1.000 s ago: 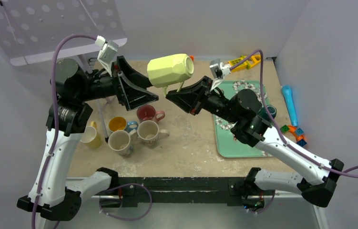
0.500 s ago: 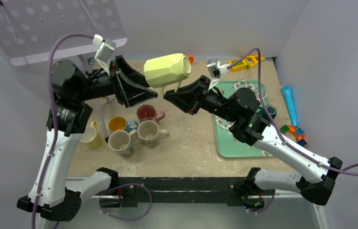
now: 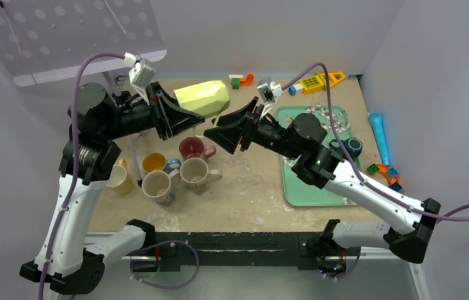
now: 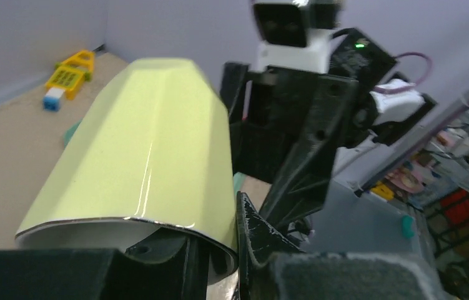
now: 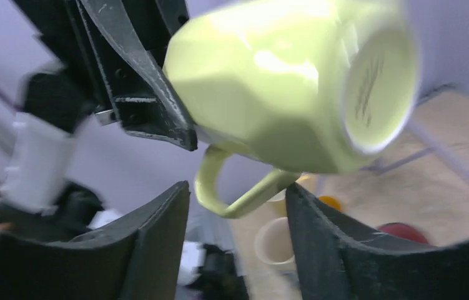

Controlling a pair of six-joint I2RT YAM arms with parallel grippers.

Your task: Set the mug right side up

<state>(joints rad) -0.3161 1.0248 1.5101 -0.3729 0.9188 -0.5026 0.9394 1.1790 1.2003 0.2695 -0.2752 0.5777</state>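
Note:
The pale yellow-green mug (image 3: pixel 203 98) hangs on its side above the table, mouth toward the left arm, base toward the right arm. My left gripper (image 3: pixel 188 112) is shut on the mug's rim. In the left wrist view one finger sits inside the mug (image 4: pixel 138 150) and the other presses the outer wall, the left gripper (image 4: pixel 219 244) pinching it. My right gripper (image 3: pixel 216 125) is open just below the mug. In the right wrist view the mug (image 5: pixel 281 81) hangs its handle (image 5: pixel 232 194) down into the right gripper (image 5: pixel 238 200), between spread fingers.
Several mugs (image 3: pixel 169 172) stand upright on the table under the left arm. A green tray (image 3: pixel 310 190) lies under the right arm. A blue microphone toy (image 3: pixel 378 134), small bricks (image 3: pixel 385 172) and yellow toys (image 3: pixel 316 81) lie at the right and back.
My left gripper has closed onto the mug's rim. My right gripper has opened off the handle. The mug has shifted left, toward the left arm.

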